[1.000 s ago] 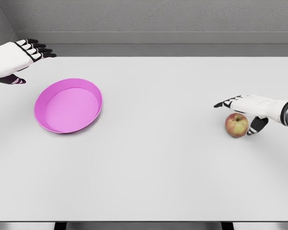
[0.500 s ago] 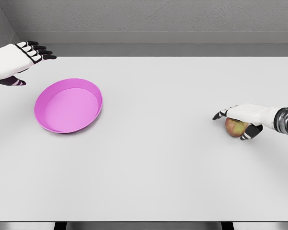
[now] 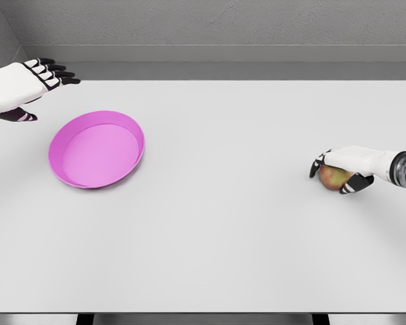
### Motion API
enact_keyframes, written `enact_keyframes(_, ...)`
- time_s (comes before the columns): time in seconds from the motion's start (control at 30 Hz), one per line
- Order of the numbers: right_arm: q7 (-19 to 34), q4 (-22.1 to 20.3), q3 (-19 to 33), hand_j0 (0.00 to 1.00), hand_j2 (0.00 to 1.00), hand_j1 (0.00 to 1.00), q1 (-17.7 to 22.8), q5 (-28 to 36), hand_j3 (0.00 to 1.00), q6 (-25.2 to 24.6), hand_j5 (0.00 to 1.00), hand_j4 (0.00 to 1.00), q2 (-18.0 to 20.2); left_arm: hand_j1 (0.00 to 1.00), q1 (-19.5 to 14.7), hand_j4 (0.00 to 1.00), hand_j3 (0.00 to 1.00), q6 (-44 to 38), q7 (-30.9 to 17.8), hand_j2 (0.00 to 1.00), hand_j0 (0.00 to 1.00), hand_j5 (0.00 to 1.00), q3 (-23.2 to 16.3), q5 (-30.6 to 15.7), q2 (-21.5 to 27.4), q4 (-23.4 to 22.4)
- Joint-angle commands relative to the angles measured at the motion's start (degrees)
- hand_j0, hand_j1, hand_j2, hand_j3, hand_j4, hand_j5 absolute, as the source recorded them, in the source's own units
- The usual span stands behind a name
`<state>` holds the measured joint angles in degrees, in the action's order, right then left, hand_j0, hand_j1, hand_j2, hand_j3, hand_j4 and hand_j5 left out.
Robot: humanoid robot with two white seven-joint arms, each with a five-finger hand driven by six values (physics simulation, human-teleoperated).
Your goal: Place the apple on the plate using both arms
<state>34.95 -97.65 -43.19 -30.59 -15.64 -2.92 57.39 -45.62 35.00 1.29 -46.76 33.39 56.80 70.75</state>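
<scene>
Head view: smooth, matte, pale grey rectangular desk (image 3: 223,237) fills most of the frame, with a rough grey wall behind its far edge. Toward the desk's left side sits a round, shallow magenta plate (image 3: 97,150) of plain plastic-looking material, with a low upright rim and a flat, bare inner floor.

Near the desk's right edge, well apart from the plate, lies a small round apple (image 3: 333,178), reddish with a yellow-green patch, its skin dull rather than glossy. It rests on the desk surface. The right hand (image 3: 345,168), a glossy white shell with black joints, comes in from the right edge and lies over the top of the apple. Its fingers (image 3: 321,164) curl down over the fruit's left side while the thumb wraps the near side, so the apple is enclosed and only its lower front shows. A dark, ringed metallic wrist section shows at the frame's right edge.

Beyond the plate's far left side, the left hand (image 3: 17,87) hovers above the desk's far left corner, clear of the plate. Its white-backed, black-tipped fingers (image 3: 51,72) are stretched out side by side and relaxed, holding nothing, with the dark thumb hanging below the palm.
</scene>
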Motion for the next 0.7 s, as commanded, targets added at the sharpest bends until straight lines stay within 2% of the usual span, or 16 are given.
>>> enact_keyframes(0.0, 0.0, -0.3, 0.0, 0.57, 0.57, 0.57, -0.1, 0.0, 0.57, 0.0, 0.57, 0.57, 0.0, 1.00, 0.0, 1.00, 1.00, 0.0, 0.0, 1.00, 1.00, 1.00, 0.1, -0.3, 0.1, 0.0)
enact_keyframes(0.43, 0.0, -2.8, 0.6, 0.55, 0.55, 0.55, -2.7, 0.4, 0.55, 0.6, 0.55, 0.55, -0.2, 1.00, 0.1, 1.00, 1.00, 0.0, 0.0, 1.00, 1.00, 1.00, 0.1, -0.3, 0.1, 0.0)
enact_keyframes(0.67, 0.0, -2.8, 0.4, 0.55, 0.55, 0.55, -4.9, 0.4, 0.55, 0.8, 0.55, 0.55, -4.5, 1.00, 0.1, 1.00, 1.00, 0.0, 0.0, 1.00, 1.00, 1.00, 0.0, -0.3, 0.1, 0.1)
